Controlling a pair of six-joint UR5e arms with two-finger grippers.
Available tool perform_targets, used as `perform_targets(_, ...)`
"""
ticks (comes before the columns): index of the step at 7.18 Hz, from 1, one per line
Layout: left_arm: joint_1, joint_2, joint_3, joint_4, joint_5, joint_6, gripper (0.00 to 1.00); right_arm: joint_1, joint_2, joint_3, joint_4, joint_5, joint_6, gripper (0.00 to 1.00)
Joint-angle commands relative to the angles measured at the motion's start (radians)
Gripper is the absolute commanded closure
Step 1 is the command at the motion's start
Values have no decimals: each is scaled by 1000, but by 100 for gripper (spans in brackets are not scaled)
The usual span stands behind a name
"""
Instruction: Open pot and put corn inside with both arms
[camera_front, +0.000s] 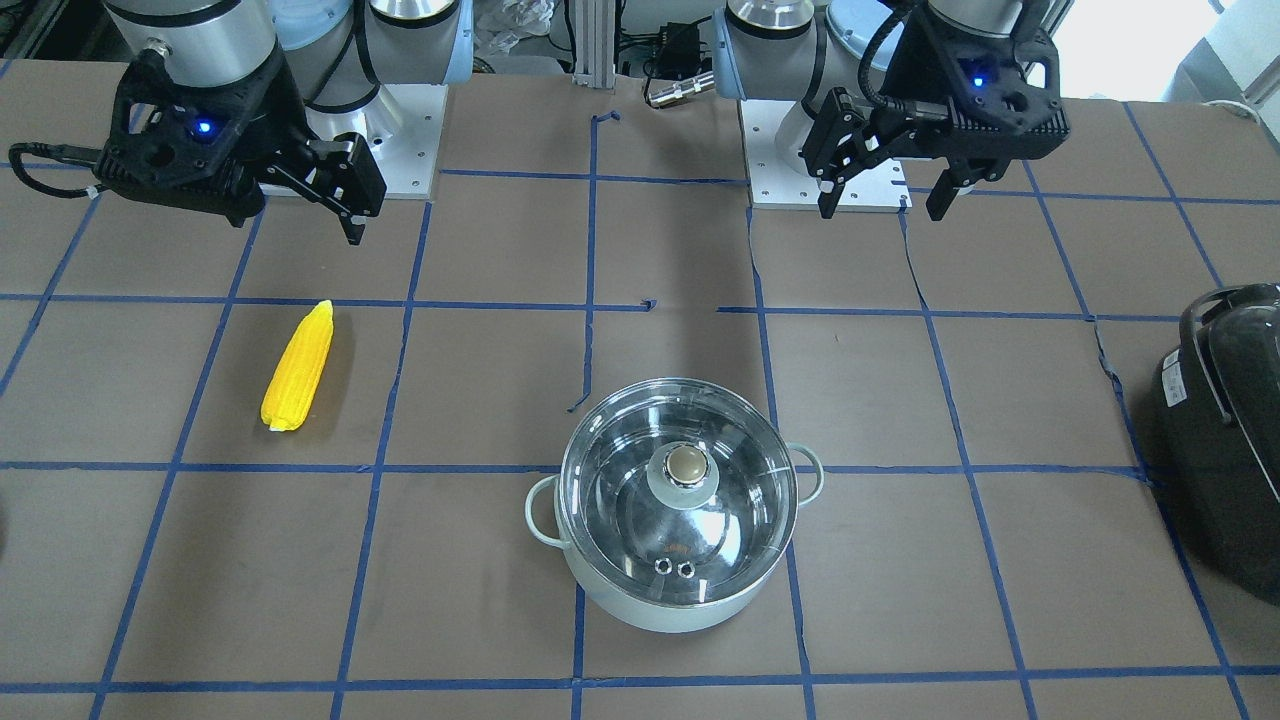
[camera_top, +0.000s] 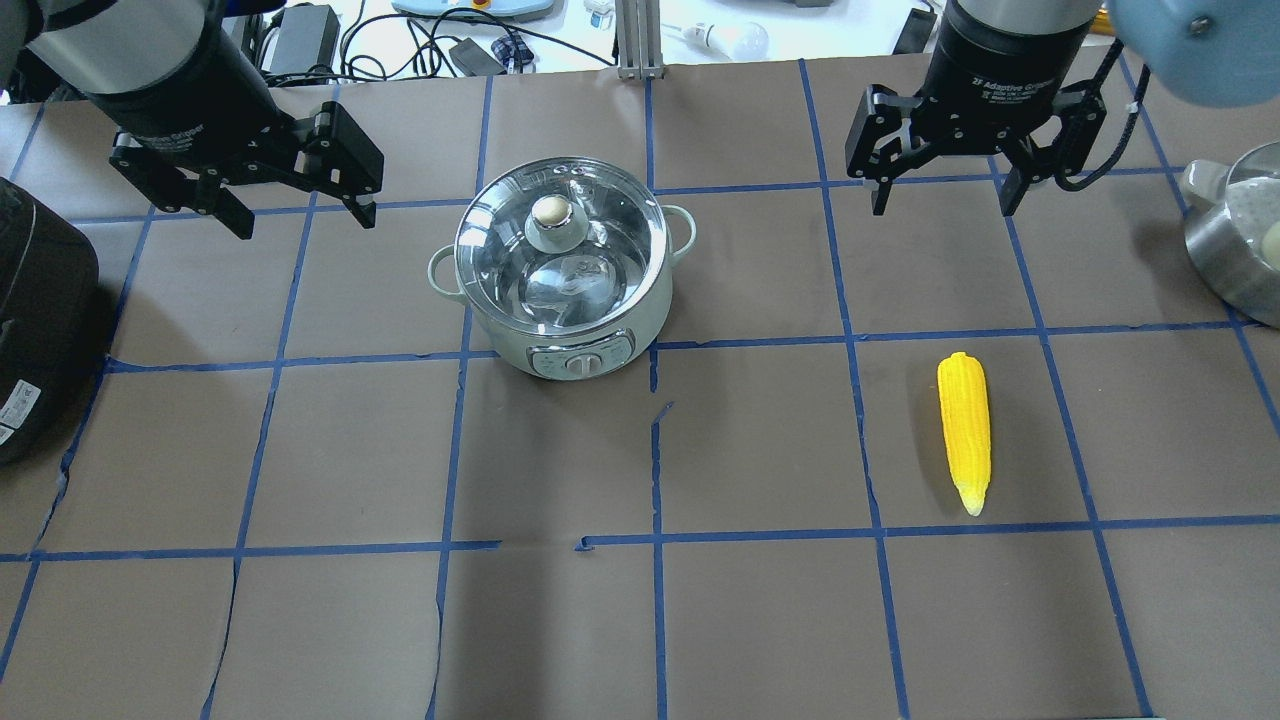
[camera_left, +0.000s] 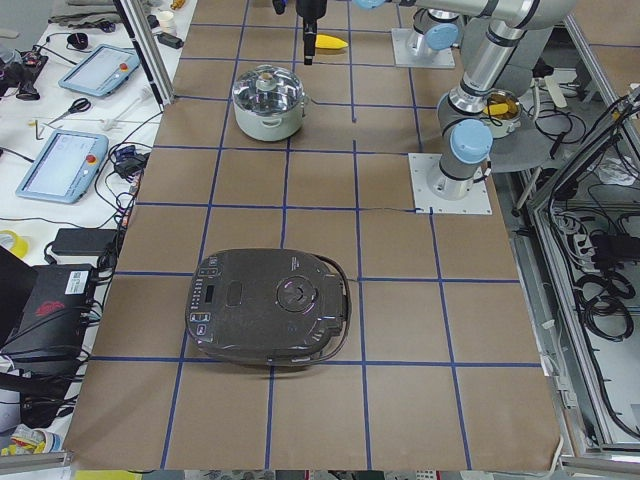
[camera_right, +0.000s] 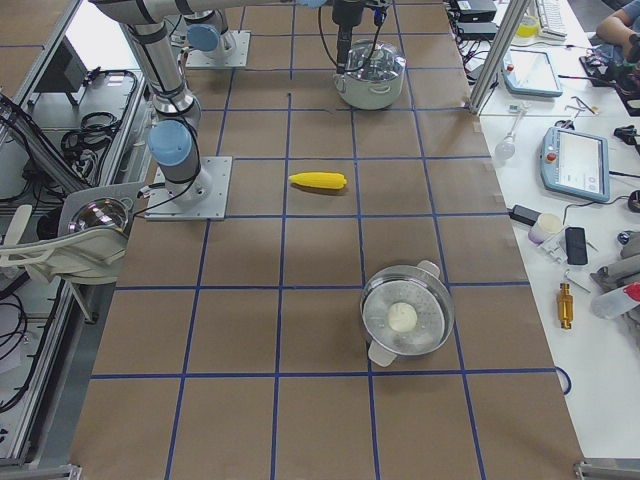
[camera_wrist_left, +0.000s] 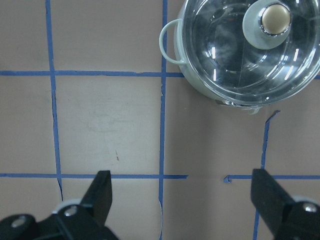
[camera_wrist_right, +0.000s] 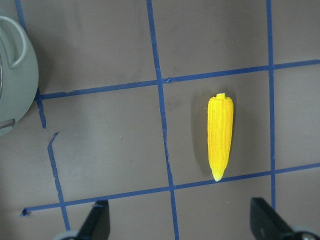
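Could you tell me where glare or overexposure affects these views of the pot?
Overhead exterior: bright reflections streak the glass lid, obscuring the inside. Left wrist: only short white glints on it; the knob is sharp. Exterior front-facing: top right corner is blown out white.

On my screens I count two arms, the left arm and the right arm. There are two grippers, the left gripper and the right gripper, each with two fingers. There is one pot, with one glass lid, one knob and two loop handles. I count one corn and one black appliance. I also see one steel pan holding one white ball, and two screen pendants on the side bench.
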Motion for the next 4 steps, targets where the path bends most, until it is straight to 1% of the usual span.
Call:
perform_targets(1,0,-1,2,2,0,-3,0,-1,-3,0,9,-4,2,0)
perform_targets(4,0,-1,0,5,0,-7,0,-4,-3,0,-4,-4,2,0)
